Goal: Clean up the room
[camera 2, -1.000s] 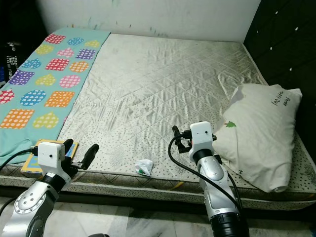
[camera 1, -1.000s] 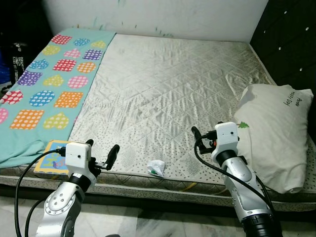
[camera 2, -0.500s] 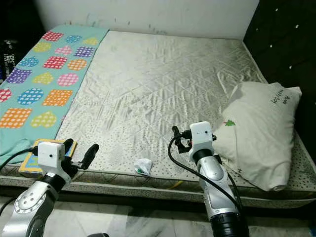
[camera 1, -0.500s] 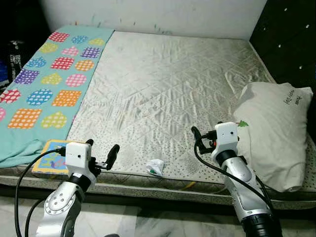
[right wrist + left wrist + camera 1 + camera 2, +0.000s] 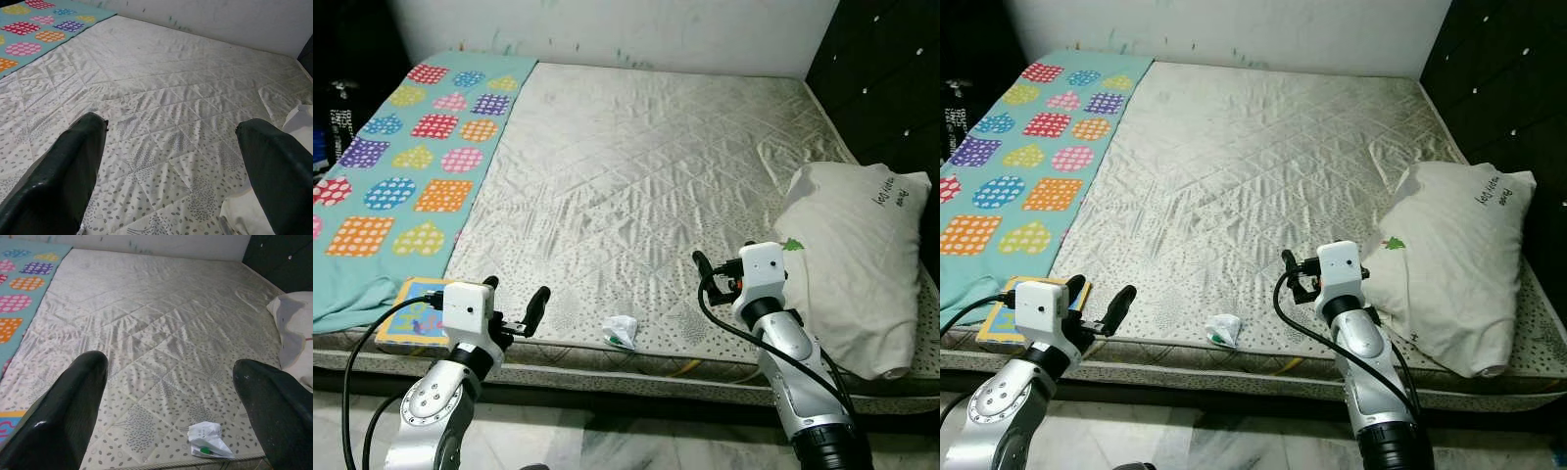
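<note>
Crumpled white wrapper (image 5: 624, 331) with a green spot lay on the near edge of the mattress (image 5: 646, 186), between the two arms and a little nearer the left one; in the left wrist view it sat just beyond that tool's fingers (image 5: 73, 411), touching neither. The mattress was bare, quilted in a diamond pattern with small grey dots along its near part, and it ran back to a pale wall. A teal blanket (image 5: 401, 157) with coloured hearts and squares covered the left side of the bed. At the near left corner a flat colourful book (image 5: 414, 315) rested by the blanket's edge, just beside the left tool (image 5: 514, 305). That tool was held over the near edge of the bed with its two black fingers spread apart and nothing between them. The right tool (image 5: 717, 269) was raised above the near right part of the mattress, its fingers likewise spread and holding nothing. A white pillow (image 5: 857, 264) with a small green print lay at the right side, close to the right tool, against a dark padded headboard (image 5: 881, 88).
</note>
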{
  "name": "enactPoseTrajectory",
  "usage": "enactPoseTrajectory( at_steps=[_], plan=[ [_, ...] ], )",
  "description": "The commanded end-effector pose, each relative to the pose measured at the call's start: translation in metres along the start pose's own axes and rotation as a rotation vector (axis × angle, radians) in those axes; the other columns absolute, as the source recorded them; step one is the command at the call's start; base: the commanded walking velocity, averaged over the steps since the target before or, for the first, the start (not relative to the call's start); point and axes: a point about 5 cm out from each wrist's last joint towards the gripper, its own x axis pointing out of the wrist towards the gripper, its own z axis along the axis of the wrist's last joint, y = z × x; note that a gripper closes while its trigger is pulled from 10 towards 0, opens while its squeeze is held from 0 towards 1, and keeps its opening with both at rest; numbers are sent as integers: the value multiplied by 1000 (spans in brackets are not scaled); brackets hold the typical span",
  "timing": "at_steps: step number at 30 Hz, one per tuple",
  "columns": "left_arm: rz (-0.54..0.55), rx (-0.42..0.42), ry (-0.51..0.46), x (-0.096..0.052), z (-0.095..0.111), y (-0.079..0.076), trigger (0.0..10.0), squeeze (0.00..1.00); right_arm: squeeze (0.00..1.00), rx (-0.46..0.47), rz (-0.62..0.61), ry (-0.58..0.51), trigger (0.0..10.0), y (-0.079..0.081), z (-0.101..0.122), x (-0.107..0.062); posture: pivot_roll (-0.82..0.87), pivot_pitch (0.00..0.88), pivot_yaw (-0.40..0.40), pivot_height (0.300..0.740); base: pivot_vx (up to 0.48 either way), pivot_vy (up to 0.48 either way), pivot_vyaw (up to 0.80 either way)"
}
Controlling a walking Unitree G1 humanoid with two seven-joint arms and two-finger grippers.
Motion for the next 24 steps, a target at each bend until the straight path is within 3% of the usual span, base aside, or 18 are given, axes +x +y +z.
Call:
enactPoseTrajectory(
  at_steps=[1, 22, 23, 24],
  plan=[
    [7, 2, 5, -1, -2, 2, 10000, 0, 0, 1, -1, -1, 10000, -1, 1, 0, 89, 92, -30, 740, 0, 0, 0],
    [7, 2, 5, -1, -2, 2, 10000, 0, 0, 1, -1, -1, 10000, -1, 1, 0, 89, 92, -30, 740, 0, 0, 0],
    [9, 4, 5, -1, -2, 2, 10000, 0, 0, -2, 1, 5, 10000, 0, 1, 0, 0, 0, 0, 740, 0, 0, 0],
    [9, 4, 5, -1, -2, 2, 10000, 0, 0, -2, 1, 5, 10000, 0, 1, 0, 0, 0, 0, 740, 0, 0, 0]
  ],
)
